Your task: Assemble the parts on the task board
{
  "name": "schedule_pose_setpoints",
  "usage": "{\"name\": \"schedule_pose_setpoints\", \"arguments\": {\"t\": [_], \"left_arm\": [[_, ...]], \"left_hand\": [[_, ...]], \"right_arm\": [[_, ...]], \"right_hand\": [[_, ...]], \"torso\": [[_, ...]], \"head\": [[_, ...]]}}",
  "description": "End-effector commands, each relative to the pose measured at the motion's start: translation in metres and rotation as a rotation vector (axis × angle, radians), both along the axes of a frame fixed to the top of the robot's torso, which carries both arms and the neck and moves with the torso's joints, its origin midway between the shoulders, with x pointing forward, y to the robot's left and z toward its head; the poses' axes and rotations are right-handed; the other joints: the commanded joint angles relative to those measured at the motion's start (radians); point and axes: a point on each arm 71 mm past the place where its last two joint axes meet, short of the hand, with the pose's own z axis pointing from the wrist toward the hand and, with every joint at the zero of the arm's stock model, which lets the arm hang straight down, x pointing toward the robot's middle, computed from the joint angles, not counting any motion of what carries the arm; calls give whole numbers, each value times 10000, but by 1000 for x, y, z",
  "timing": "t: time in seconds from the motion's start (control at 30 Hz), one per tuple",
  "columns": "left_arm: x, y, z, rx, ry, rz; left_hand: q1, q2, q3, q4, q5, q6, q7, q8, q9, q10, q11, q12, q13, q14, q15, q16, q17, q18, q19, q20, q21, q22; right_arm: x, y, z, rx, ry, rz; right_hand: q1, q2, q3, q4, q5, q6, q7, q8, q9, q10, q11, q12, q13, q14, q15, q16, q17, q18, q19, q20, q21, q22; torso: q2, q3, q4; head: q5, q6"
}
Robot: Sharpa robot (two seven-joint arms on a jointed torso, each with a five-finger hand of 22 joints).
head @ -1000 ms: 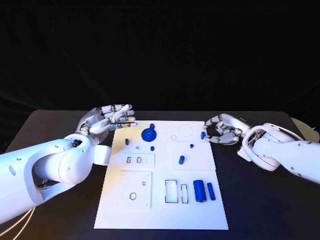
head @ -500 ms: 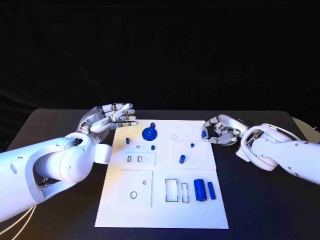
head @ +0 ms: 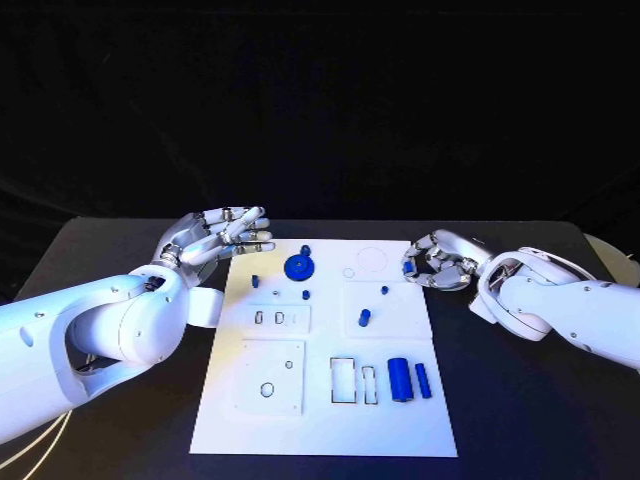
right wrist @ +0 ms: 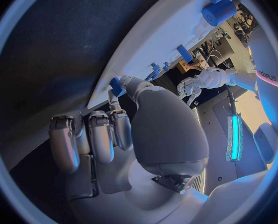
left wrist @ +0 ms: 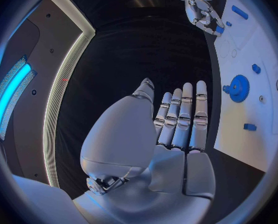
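The white task board (head: 407, 420) lies in the middle of the table. On it are a blue gear (head: 300, 267), several small blue pegs such as one (head: 362, 319) near the middle, and two blue cylinders (head: 398, 380) near the front right. My right hand (head: 441, 260) hovers at the board's far right edge and pinches a small blue part (head: 407, 268) between thumb and finger; the right wrist view shows that part (right wrist: 117, 86) at the fingertips. My left hand (head: 216, 236) floats over the far left corner with fingers apart, holding nothing. Its bare palm (left wrist: 170, 139) faces the gear (left wrist: 238, 88).
Outlined slots and round holes (head: 342, 382) mark the board's near half. Black table (head: 536, 420) surrounds the board on both sides. My two forearms flank the board's far half.
My right arm has edged slightly toward the board, still pinching the small blue part. The left hand has kept its place.
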Motion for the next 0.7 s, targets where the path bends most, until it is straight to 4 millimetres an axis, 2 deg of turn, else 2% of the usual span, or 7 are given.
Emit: {"name": "schedule_pose_setpoints", "arguments": {"t": [0.03,0.47,0.7], "left_arm": [[0,-1,2,-101,-65,-151],[0,0,1,-91,-62,-128],[1,1,1,-79,-61,-98]], "left_hand": [[105,-32,33,-8,-21,15,241,-39,-7,94,4,-35,14,-37,10,-68,8,149,40,44,-56,-15],[105,-32,33,-8,-21,15,241,-39,-7,94,4,-35,14,-37,10,-68,8,149,40,44,-56,-15],[105,-32,33,-8,-21,15,241,-39,-7,94,4,-35,14,-37,10,-68,8,149,40,44,-56,-15]], "right_arm": [[0,1,-2,-117,145,47],[0,2,4,216,-557,-219],[-6,12,13,485,-628,-321]], "right_hand": [[-31,136,82,2,-72,119,-19,67,27,101,-72,79,1531,996,-62,61,2438,-142,1046,-70,45,2629],[24,507,219,-111,-14,740,-361,580,296,266,-369,212,1678,1007,-319,72,2483,-142,1046,-294,45,2629],[-3,608,243,-116,31,769,-413,664,353,289,-422,223,1692,1008,-372,73,2487,-142,1046,-352,45,2629]], "torso": [[-1,2,-3],[-8,7,6],[-30,0,-20]], "head": [[14,-18],[7,-35],[49,-34]]}}
